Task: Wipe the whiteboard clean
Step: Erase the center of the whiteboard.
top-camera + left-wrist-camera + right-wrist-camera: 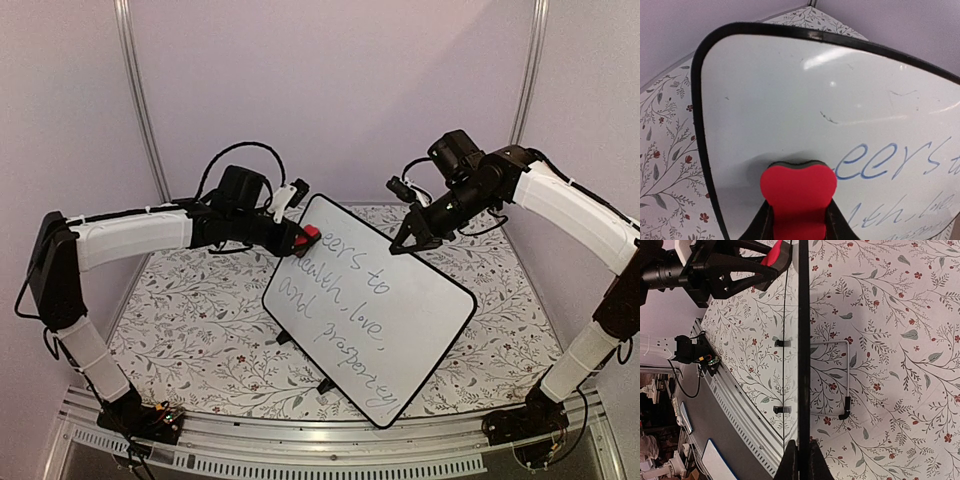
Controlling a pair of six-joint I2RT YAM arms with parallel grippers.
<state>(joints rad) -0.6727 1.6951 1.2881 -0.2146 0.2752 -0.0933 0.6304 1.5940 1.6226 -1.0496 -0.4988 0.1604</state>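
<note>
The whiteboard (pixel 405 335) stands tilted on the table, edge-on in the right wrist view as a black rim (pixel 803 340). Blue cursive handwriting (pixel 345 300) runs across it, and its upper left part (pixel 770 100) is wiped bare but for faint smudges. My left gripper (pixel 298 240) is shut on a red eraser (pixel 311 235), whose dark felt face presses on the board just left of the letters "eers" (pixel 880 160). The eraser (pixel 798 192) fills the space between the left gripper's (pixel 798 222) fingers. My right gripper (pixel 410 243) is shut on the board's far upper rim, with the right gripper (pixel 803 457) pinching that rim.
A floral cloth (pixel 200 330) covers the table. Behind the board a wire stand (pixel 846 380) props it, and two small black feet (pixel 781 343) show along its lower edge. A slotted metal rail (pixel 300 440) runs along the near table edge. Grey walls close in the back.
</note>
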